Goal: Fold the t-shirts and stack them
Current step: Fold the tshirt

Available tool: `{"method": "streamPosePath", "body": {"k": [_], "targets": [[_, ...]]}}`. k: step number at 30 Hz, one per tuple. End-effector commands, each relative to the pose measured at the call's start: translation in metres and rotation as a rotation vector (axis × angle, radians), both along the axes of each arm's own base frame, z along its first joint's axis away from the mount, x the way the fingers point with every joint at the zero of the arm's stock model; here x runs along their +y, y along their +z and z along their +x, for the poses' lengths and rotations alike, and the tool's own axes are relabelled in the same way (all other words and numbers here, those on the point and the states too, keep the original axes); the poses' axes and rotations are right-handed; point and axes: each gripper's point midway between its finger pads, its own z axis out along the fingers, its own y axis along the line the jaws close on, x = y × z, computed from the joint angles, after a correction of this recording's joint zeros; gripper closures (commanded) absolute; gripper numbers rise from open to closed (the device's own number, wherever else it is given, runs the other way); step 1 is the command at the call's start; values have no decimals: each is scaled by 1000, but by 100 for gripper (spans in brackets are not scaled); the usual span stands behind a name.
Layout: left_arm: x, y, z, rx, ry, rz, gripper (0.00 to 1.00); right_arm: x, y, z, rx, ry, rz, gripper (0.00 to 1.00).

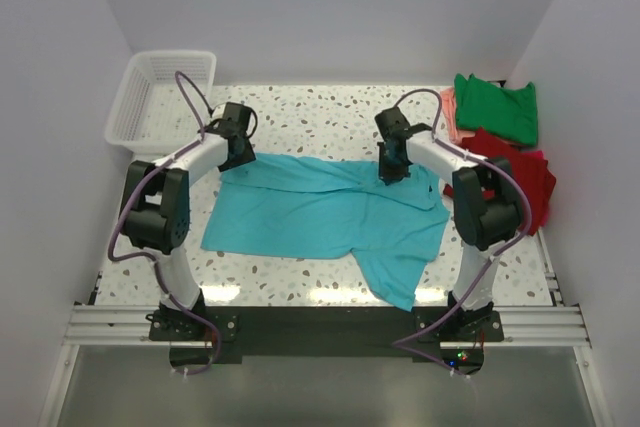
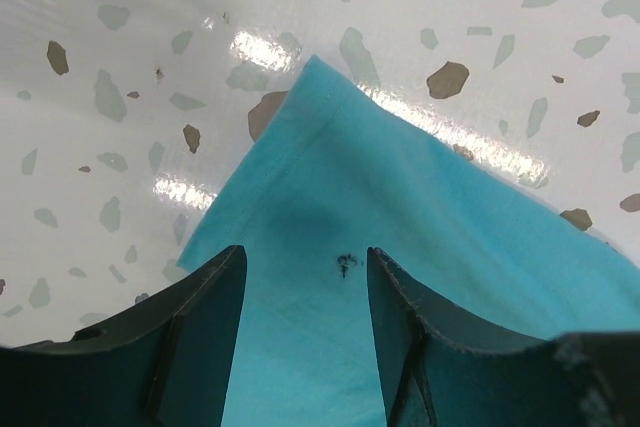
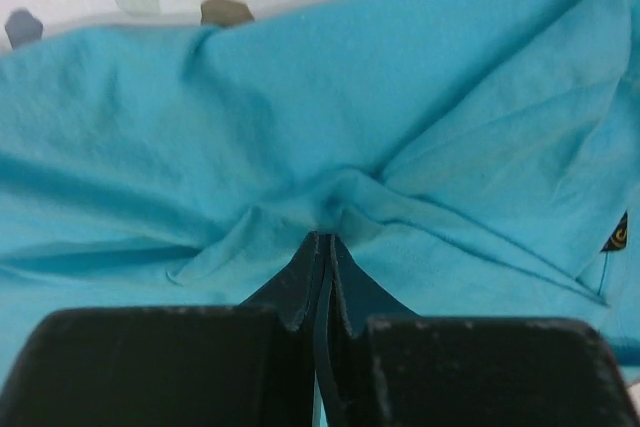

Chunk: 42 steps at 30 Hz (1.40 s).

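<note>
Between the tips of the right tool [image 3: 322,242], a pucker of the turquoise t-shirt [image 3: 300,97] is pinched, jaws clenched together, wrinkles radiating from the grip. Left tool [image 2: 305,257] stands released, fingers apart over a hemmed corner of that shirt, with speckled desk [image 2: 120,67] just beyond. Outboard of the right tool lies a red t-shirt [image 1: 520,172]; farther off, a green t-shirt [image 1: 500,107] lies on a salmon-pink t-shirt [image 1: 452,112]. Beyond the left tool sits a white lattice basket [image 1: 150,97].

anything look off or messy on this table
The turquoise t-shirt lies skewed and wrinkled, one flap reaching the near edge of the table. The left wrist view shows a small dark speck on it. At the far right, the red t-shirt and green t-shirt sit in a loose, uneven heap.
</note>
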Motion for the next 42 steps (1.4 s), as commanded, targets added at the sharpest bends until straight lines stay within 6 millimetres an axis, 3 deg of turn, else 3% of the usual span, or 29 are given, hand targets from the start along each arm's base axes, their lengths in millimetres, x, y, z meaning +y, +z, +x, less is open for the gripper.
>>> {"method": "streamPosePath", "body": {"k": [1,7,11,14,17,25,27,34,42], "targets": [[-1,24,4,-78,-6,-17,43,3,36,-19,-64,2,14,100],[-4,22,-1,-77,-5,-37,43,10,48,-53,-69,24,19,100],[-6,20,-2,-75,-13,-34,43,11,49,-61,-88,28,28,100],[-7,22,-2,-78,-15,-34,43,10,47,-48,-107,31,-3,73],[-7,23,-2,-77,-18,-32,43,15,42,-29,-122,37,-28,63],[-6,30,0,-90,-19,-27,43,24,24,12,-142,56,-82,63],[-6,29,1,-89,-18,-24,43,24,29,21,-157,59,-96,63],[-5,27,3,-83,-18,-18,43,19,42,34,-194,55,-126,63],[-7,25,9,-79,-23,-16,43,6,27,36,-149,30,-134,63]]}}
